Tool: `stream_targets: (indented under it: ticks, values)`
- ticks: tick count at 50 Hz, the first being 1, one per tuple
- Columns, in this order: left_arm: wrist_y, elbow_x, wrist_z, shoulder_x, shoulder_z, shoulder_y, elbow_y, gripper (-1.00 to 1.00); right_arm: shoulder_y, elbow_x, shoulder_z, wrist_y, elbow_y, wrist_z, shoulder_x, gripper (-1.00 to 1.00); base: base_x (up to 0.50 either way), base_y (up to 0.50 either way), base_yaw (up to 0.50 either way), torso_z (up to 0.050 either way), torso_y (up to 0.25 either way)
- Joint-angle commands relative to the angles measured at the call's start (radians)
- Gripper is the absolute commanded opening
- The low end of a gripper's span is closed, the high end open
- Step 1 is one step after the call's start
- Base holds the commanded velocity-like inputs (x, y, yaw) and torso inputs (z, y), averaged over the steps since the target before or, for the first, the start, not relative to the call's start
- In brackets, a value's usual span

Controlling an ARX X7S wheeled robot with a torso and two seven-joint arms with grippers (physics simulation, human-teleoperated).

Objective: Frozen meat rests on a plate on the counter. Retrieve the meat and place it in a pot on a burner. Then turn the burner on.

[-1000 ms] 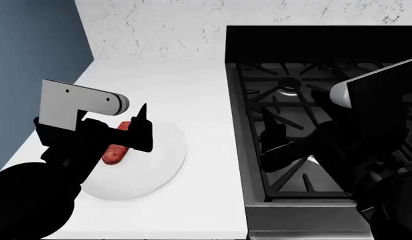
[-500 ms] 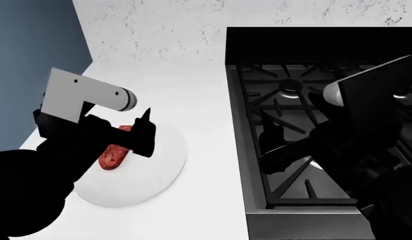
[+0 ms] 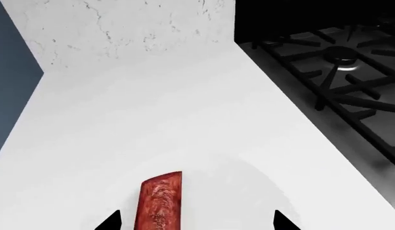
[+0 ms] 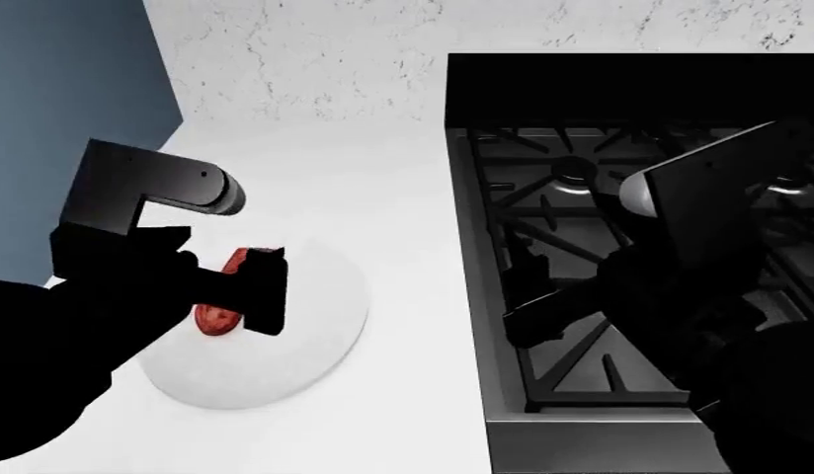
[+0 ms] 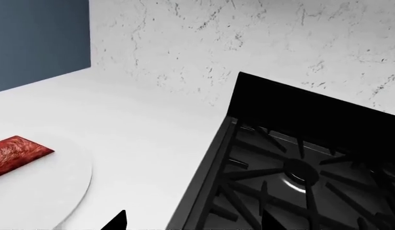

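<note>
The meat (image 4: 220, 314) lies on the plate (image 4: 315, 326) on the worktop (image 4: 380, 197), beside the stove. The left tool (image 3: 194, 223) hangs above the meat, tips apart, hiding part of it in the head view. The right tool (image 5: 191, 221), tips apart and empty, is above the stove's grate (image 4: 579, 227). No pot is visible.

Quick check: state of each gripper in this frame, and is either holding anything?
Left gripper: open, fingertips either side of the meat on the plate, not yet closed on it.
Right gripper: open, holding nothing, above the stove grate.
</note>
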Motion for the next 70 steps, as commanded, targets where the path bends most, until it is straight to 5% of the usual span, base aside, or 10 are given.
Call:
stream_targets:
  ticks: [1, 70]
  values:
    - [0.04, -0.068, -0.048, -0.028, 0.035, 0.013, -0.058, 1.0, -0.012, -0.018, -0.005, -0.008, -0.006, -0.024, 0.011, 1.0, 0.0, 0.0, 0.0, 0.0, 0.0]
    - [0.049, 0.146, 0.089, -0.045, 0.125, 0.068, -0.18, 1.0, -0.058, -0.043, -0.024, -0.088, -0.035, -0.054, 0.074, 1.0, 0.0, 0.0, 0.0, 0.0, 0.0]
